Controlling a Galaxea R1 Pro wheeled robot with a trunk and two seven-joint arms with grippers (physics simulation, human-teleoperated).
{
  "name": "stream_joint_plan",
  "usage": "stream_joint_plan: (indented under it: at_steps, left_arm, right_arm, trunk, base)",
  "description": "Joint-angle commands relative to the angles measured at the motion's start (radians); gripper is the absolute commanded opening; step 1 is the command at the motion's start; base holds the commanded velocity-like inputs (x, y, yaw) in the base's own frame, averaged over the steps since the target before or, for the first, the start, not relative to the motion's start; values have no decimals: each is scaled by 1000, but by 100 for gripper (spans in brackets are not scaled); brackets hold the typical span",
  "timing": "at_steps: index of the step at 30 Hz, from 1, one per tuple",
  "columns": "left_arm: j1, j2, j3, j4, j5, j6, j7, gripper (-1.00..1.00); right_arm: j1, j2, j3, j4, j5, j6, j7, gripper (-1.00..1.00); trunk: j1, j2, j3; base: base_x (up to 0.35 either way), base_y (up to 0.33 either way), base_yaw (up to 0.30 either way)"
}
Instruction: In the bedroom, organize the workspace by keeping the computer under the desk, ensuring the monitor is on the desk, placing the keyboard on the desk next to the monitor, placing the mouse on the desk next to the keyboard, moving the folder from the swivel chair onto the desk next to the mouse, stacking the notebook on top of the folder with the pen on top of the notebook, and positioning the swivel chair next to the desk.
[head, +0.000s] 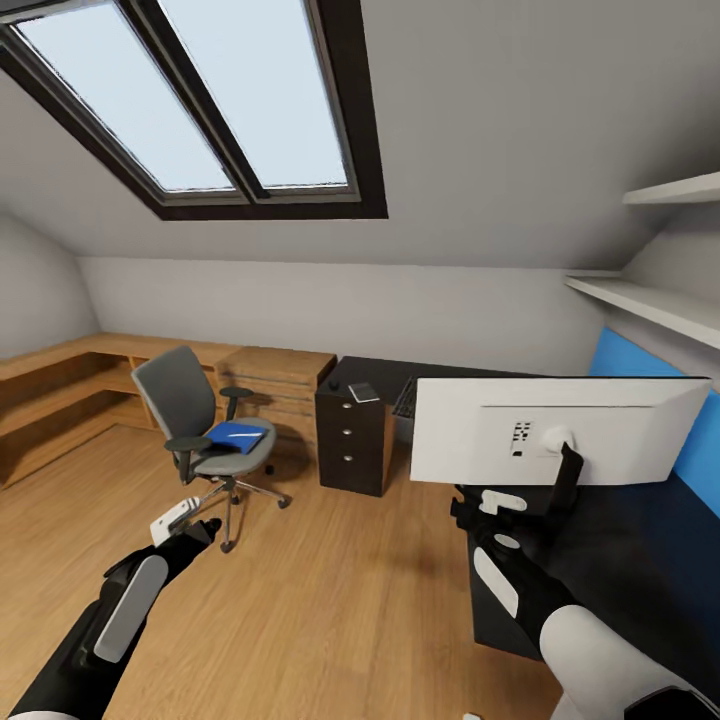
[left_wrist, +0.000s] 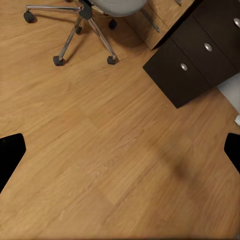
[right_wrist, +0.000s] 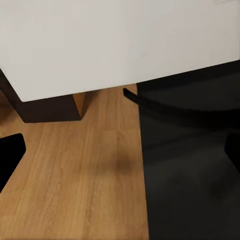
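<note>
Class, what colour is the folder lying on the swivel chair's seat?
Bright blue folder, clearest in the head view.

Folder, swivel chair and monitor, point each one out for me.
folder (head: 238, 436), head view, middle of blue cover.
swivel chair (head: 178, 392), head view, grey backrest.
monitor (head: 470, 430), head view, white back panel.

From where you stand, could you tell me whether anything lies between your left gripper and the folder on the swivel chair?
Nothing on the floor does: bare wood floor runs from the left gripper to the swivel chair. The folder lies on the seat, with the chair's near black armrest rising beside it on my side, so reaching over that is probably needed.
</note>
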Motion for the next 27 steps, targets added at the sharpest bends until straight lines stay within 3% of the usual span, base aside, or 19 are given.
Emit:
stream_joint_plan:
  at_steps: [1, 7, 8, 11, 12, 13, 17, 18, 22, 23, 27]
  left_arm:
    - [0, -1, -4, -1, 10, 2, 8, 100]
    - [0, -1, -11, 10, 10, 2, 8, 100]
    - [0, -1, -79, 29, 7, 2, 9, 100]
    - [0, -2, -92, 30, 8, 0, 9, 100]
    - [0, -2, -113, 36, 8, -5, 9, 100]
    - [0, -2, -124, 39, 8, -6, 10, 100]
    - [0, -1, -143, 43, 7, -8, 10, 100]
    - [0, -2, -146, 44, 7, -8, 10, 100]
    - [0, -4, -158, 46, 8, -8, 10, 100]
    - [0, -7, -168, 48, 7, -8, 10, 100]
    - [0, -17, -172, 49, 6, -8, 10, 100]
  right_arm:
    - [-1, -1, 8, -1, -10, -5, -6, 100]
    - [-1, -3, 8, -6, -10, -4, -4, 100]
    - [-1, -15, 7, -90, -11, 12, -5, 100]
    - [0, -31, 6, -177, -11, 73, -7, 100]
    - [2, -74, 5, -339, -14, 245, -8, 100]
    - [2, -89, 2, -411, -16, 316, -9, 100]
    - [2, -109, -29, -560, -16, 445, -23, 100]
    - [1, -112, -55, -597, -15, 486, -39, 100]
    - [-7, -117, -118, -642, -13, 591, -89, 100]
    - [-75, -134, -147, -660, -11, 727, -119, 100]
    - [-196, -164, -157, -668, -11, 913, -128, 100]
  trunk:
    - [0, -1, 0]
    - [0, -1, 0]
    - [0, -1, 0]
    - [0, -1, 0]
    - [0, -1, 0]
    - [0, -1, 0]
    - [0, -1, 0]
    - [0, -1, 0]
    - [0, -1, 0]
    - [0, -1, 0]
    - [0, -1, 0]
  base:
    - [0, 0, 15]
    - [0, 0, 5]
    - [0, 0, 0]
    - [0, 0, 0]
    - [0, 0, 0]
    - [0, 0, 0]
    - [0, 0, 0]
    - [0, 0, 0]
    - [0, 0, 0]
    - [0, 0, 0]
    - [0, 0, 0]
